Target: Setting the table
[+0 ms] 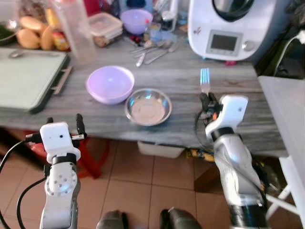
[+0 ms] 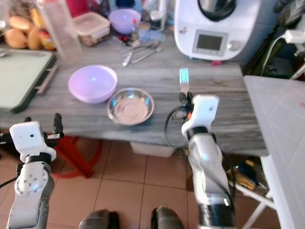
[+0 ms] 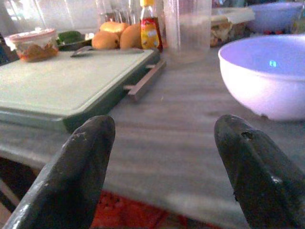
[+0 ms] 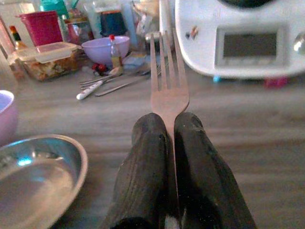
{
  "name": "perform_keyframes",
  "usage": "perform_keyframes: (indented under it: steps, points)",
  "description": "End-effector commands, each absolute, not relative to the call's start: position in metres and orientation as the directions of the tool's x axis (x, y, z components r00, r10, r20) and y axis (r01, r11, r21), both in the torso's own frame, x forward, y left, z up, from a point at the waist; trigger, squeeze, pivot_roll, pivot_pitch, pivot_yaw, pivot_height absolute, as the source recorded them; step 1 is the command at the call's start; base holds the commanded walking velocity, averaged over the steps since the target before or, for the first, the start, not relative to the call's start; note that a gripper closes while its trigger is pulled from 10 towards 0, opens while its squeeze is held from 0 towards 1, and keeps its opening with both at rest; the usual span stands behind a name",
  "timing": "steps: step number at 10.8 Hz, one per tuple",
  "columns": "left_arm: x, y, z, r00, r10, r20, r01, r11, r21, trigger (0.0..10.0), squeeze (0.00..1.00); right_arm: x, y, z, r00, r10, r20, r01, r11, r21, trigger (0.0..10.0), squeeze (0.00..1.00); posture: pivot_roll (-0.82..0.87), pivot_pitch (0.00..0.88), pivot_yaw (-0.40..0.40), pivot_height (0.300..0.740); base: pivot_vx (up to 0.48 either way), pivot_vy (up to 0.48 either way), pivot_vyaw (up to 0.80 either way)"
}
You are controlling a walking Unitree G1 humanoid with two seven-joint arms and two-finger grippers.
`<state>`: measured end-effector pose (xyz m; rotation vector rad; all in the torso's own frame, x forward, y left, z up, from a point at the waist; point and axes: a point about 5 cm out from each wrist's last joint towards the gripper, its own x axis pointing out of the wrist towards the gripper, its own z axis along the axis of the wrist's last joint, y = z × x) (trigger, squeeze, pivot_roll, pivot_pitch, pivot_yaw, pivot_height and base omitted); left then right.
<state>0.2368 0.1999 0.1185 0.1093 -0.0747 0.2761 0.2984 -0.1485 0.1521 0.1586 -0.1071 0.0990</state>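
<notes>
Your right gripper (image 1: 206, 99) has the fork (image 1: 205, 80) pinched between its two fingers (image 4: 150, 157), pressed tight on the handle just below the neck. The tines point to 12 o'clock, toward the white kitchen machine (image 1: 232, 28). The fork hovers over the grey counter (image 1: 176, 76), at about 3 o'clock from the steel bowl (image 1: 148, 106), near it but not touching.

Handling: the fork looks light, stiff and thin, smooth metal, so probably slippery. The flat handle sits edge-in between the fingers, so it could swivel if you tilt fast. Your grip near the neck seems fine for laying it down flat; keep the wrist level.

Looks: a plain four-tined fork, pale silver in the head views, copper-tinted in the right wrist view, likely just lighting. The handle is mostly hidden by the fingers.

Your left gripper (image 1: 64, 125) sits at the counter's near edge, its fingers (image 3: 76, 167) spread wide, holding nothing, at 7 o'clock from the lilac bowl (image 1: 110, 84). The lilac bowl is just beside the steel bowl, at its 10 o'clock. More loose cutlery (image 1: 152, 50) lies at the back of the counter, and a green cutting board (image 1: 28, 78) lies at 9 o'clock from the bowls.
</notes>
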Motion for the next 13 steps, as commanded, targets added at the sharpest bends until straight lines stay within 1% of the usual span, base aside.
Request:
perform_keyframes:
  steps: [1, 2, 4, 5, 9, 11, 13]
  points:
    - [0.235, 0.2, 0.12, 0.963, 0.257, 0.085, -0.266, 0.957, 0.119, 10.0, 0.0, 0.303, -0.154, 0.15, 0.994, 0.058, 0.088, -0.076, 0.976, 0.206, 10.0, 0.0, 0.02, 0.163, -0.007, 0.74, 0.0, 0.0, 0.0]
    - [0.235, 0.2, 0.122, 0.964, 0.25, 0.088, -0.26, 0.958, 0.124, 10.0, 0.0, 0.309, -0.155, 0.15, 0.997, 0.025, 0.07, -0.042, 0.967, 0.253, 10.0, 0.0, 0.03, 0.176, -0.002, 0.74, 0.0, 0.0, 0.0]
    - [0.231, 0.202, 0.123, 0.966, 0.246, 0.083, -0.255, 0.957, 0.136, 10.0, 0.0, 0.314, -0.15, 0.144, 0.999, 0.041, 0.026, -0.047, 0.952, 0.302, 10.0, 0.0, 0.04, 0.198, 0.004, 0.74, 0.0, 0.0, 0.0]
    - [0.229, 0.203, 0.123, 0.967, 0.244, 0.075, -0.252, 0.957, 0.145, 10.0, 0.0, 0.318, -0.146, 0.138, 0.999, 0.046, -0.025, -0.033, 0.93, 0.366, 10.0, 0.0, 0.04, 0.208, 0.003, 0.74, 0.0, 0.0, 0.0]
    - [0.224, 0.204, 0.124, 0.969, 0.238, 0.061, -0.245, 0.957, 0.155, 10.0, 0.0, 0.325, -0.125, 0.13, 0.994, 0.087, -0.069, -0.049, 0.904, 0.425, 10.0, 0.0, 0.06, 0.225, 0.003, 0.74, 0.0, 0.0, 0.0]
    - [0.224, 0.203, 0.124, 0.97, 0.236, 0.06, -0.243, 0.958, 0.151, 10.0, 0.0, 0.325, -0.12, 0.128, 0.992, 0.089, -0.091, -0.041, 0.9, 0.434, 10.0, 0.0, 0.06, 0.224, 0.0, 0.74, 0.0, 0.0, 0.0]
    - [0.225, 0.199, 0.124, 0.973, 0.225, 0.055, -0.23, 0.962, 0.143, 10.0, 0.0, 0.325, -0.118, 0.118, 0.985, 0.086, -0.152, -0.014, 0.906, 0.424, 10.0, 0.0, 0.06, 0.225, -0.004, 0.74, 0.0, 0.0, 0.0]
